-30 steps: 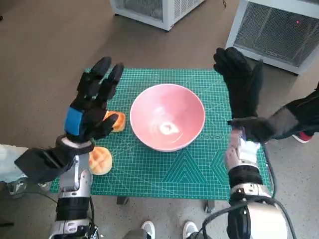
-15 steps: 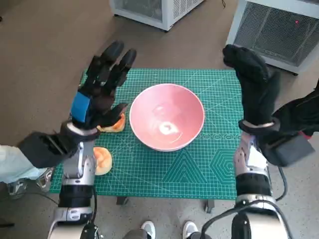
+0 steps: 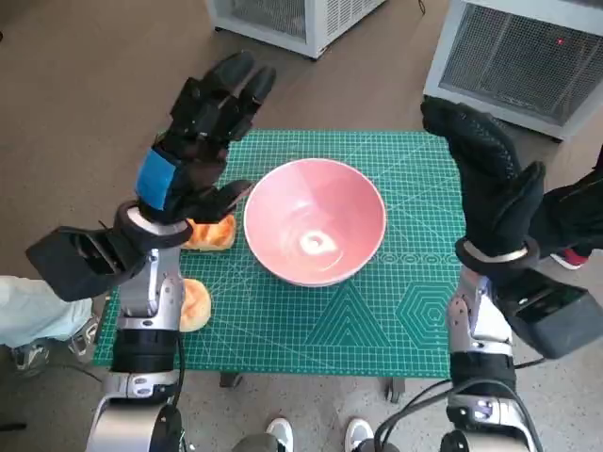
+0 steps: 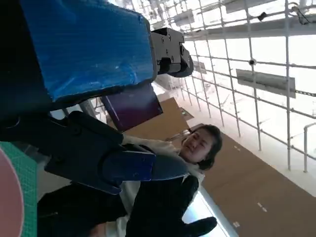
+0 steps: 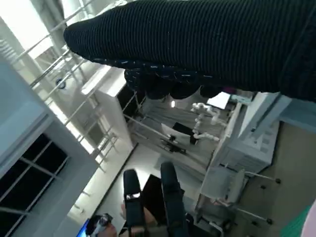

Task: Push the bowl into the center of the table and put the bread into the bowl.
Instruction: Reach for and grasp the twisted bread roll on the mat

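A pink bowl (image 3: 316,233) stands near the middle of the green cutting mat (image 3: 377,320); a sliver of its rim (image 4: 6,197) shows in the left wrist view. Two pieces of bread lie left of it: one (image 3: 211,232) close to the bowl, half hidden under my left hand, the other (image 3: 193,303) nearer the mat's front left corner. My left hand (image 3: 193,141) is raised above the mat's left side, fingers spread, holding nothing. My right hand (image 3: 485,179) is lifted over the mat's right edge, fingers extended, empty.
White metal cabinets with grilles (image 3: 513,52) stand beyond the table. A person's shoes (image 3: 281,432) show at the table's front edge, and a person (image 4: 195,148) appears in the left wrist view. Brown floor (image 3: 75,113) surrounds the table.
Both hands have risen and moved, the left slightly right and toward the table's far side, the right outward past the mat's right edge. Bowl and bread stay put.
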Robot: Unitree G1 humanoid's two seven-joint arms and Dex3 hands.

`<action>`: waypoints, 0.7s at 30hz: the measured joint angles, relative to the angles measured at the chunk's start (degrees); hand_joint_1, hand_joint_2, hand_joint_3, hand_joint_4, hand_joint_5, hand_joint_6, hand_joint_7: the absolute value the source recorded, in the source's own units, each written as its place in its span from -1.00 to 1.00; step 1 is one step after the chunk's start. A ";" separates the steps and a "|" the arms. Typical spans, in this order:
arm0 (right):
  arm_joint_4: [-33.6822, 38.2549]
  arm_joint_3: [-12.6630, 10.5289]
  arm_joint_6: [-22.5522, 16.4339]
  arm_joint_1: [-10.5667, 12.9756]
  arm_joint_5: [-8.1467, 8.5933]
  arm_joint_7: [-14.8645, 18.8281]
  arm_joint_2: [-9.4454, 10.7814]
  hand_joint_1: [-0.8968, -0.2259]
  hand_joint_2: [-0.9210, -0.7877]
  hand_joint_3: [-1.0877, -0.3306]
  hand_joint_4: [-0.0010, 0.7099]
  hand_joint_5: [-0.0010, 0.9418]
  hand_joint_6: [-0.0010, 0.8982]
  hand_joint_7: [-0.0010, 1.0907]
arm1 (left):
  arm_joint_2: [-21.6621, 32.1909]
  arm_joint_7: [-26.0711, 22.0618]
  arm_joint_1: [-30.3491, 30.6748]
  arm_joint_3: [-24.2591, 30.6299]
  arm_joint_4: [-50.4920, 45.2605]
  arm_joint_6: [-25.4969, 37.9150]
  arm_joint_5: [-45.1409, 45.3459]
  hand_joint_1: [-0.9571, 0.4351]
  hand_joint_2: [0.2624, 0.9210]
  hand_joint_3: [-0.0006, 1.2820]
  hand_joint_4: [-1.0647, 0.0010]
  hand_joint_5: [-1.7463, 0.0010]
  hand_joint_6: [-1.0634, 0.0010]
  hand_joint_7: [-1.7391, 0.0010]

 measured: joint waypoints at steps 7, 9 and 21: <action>-0.11 0.24 0.01 0.18 -0.61 -0.69 -0.46 -0.64 -1.00 -0.03 -0.19 -0.98 -0.37 -0.43 | 2.89 -0.25 -0.99 0.52 2.88 -3.85 2.43 -0.43 0.91 -0.84 0.60 0.99 0.97 0.44; -0.06 0.34 -0.09 0.24 -0.62 -0.82 -0.50 -0.64 -1.00 -0.03 -0.19 -0.98 -0.38 -0.43 | 5.77 -0.14 -1.31 0.48 4.22 -5.84 5.47 -0.32 0.80 -0.91 0.59 0.99 0.95 0.45; 0.43 0.85 -0.35 0.68 -0.48 -1.40 -0.28 -0.63 -1.00 -0.10 -0.22 -0.99 -0.43 -0.42 | 26.29 1.68 -0.96 -1.93 -2.19 4.46 26.06 0.28 0.34 -0.99 0.65 0.99 0.52 0.86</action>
